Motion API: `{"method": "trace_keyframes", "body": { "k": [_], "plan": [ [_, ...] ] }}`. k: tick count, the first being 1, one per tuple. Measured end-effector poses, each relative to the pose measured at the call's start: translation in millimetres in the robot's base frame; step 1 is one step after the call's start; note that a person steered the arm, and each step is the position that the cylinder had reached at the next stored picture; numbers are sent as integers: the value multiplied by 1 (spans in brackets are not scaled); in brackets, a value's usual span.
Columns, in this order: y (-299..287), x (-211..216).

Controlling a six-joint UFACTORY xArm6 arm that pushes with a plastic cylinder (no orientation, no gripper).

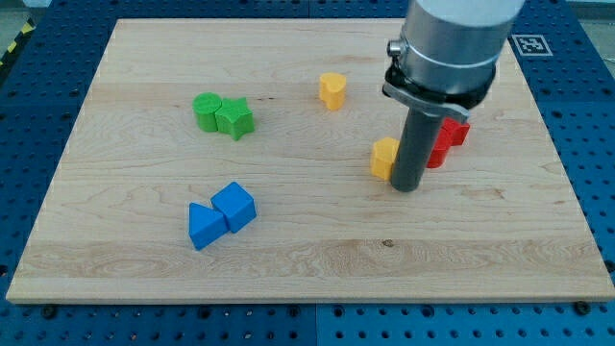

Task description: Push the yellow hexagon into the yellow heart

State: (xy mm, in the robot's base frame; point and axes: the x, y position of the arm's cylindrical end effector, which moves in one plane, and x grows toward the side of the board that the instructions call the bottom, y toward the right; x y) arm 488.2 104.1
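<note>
Wooden board (317,259), pale grain, lies on a blue pegboard bench (591,144) that shows on all sides of it.

Arm's grey cylindrical body (456,43) comes down from the view's top right, narrowing to a dark rod. No fingers on this rig, so nothing to open or clench; the rod simply stands upright on the board.

My tip (407,188) rests on the board right of centre, touching or just beside the right face of the yellow hexagon (384,158). Rod hides part of that block's right side.

Red blocks (448,139) sit directly behind the rod on the view's right, partly covered; shapes and count cannot be made out.

Blue pair at lower left: a blue cube (235,205) touching a blue triangular block (204,227) on its left.

Green pair at upper left: a rounded green block (206,110) touching a green star (236,119) on its right.

Yellow heart (332,89) stands alone toward the view's top, up and to the left of the yellow hexagon, well apart from it, bare board between them.

Black-and-white marker tag (528,44) on the bench at top right, beside the board's corner.
</note>
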Motion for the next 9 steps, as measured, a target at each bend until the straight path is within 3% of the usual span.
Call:
{"method": "trace_keyframes", "body": {
  "k": [3, 4, 6, 8, 9],
  "plan": [
    [-26, -87],
    [-30, -96],
    [-31, -74],
    [-76, -87],
    [-68, -76]
  ]
}}
